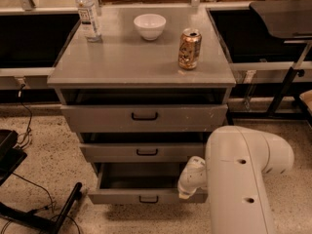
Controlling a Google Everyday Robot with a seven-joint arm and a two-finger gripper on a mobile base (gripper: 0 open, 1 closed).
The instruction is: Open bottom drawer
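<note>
The bottom drawer (pixel 146 197) is the lowest of three grey drawers in a grey cabinet. It stands pulled out, and its plain grey tray interior (pixel 139 179) shows above a low front with a small black loop handle (pixel 148 199). My gripper (pixel 187 186) is at the end of the white arm, down at the drawer's right end, just above the front's right corner. Its fingers show at the lower tip of the white wrist.
The top drawer (pixel 144 117) and middle drawer (pixel 146 152) are above it. On the cabinet top stand a water bottle (pixel 88 14), a white bowl (pixel 149 25) and a can (pixel 189 48). My big white arm (pixel 243 179) fills the lower right. A black stand and cables (pixel 44 213) lie left.
</note>
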